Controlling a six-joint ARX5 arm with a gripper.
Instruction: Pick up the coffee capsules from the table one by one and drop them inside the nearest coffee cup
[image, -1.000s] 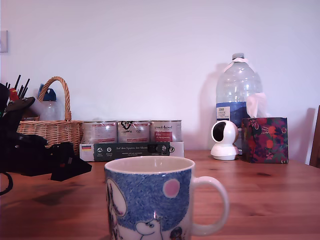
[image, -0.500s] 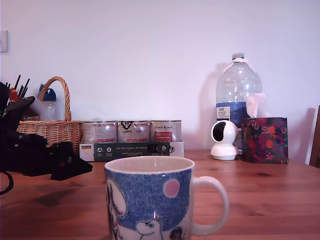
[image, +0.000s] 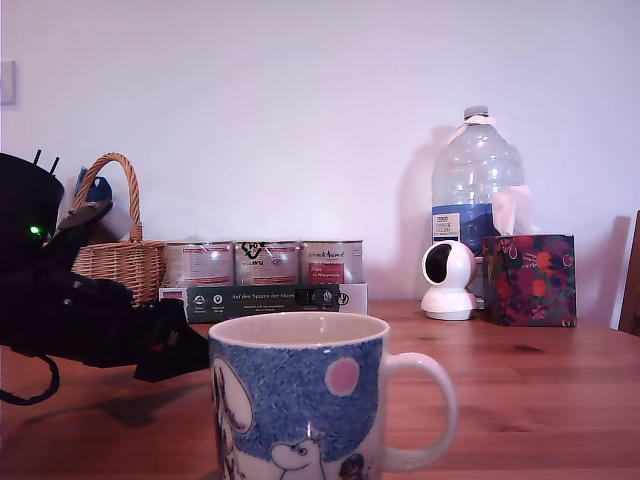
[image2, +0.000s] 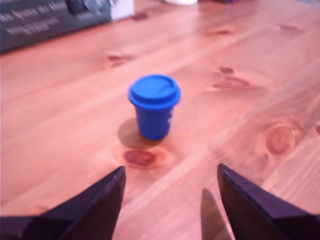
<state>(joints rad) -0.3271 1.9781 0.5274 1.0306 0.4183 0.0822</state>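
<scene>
One coffee capsule (image2: 154, 106) pictured upright on the table (image2: 260, 65), rim uppermost, ahead of the gripper (image2: 170, 200) and apart from both fingers (image2: 102, 200), a little nearer the one on the wrist view's left. Jaws spread wide, wider than the capsule, with nothing held. Coffee cup (image: 300, 400) shown in the exterior view's foreground, mouth up, well beyond the fingertips toward that view's right.

Risks judged from here: capsule tipped or pushed along the wood by a fingertip on an off-centre approach; pod pinched at its wider rim and squeezed out of the grip.

White lettering on the dark box (image: 263, 298) behind, too small to read with confidence; tin (image: 332, 262) labels likewise illegible.
</scene>
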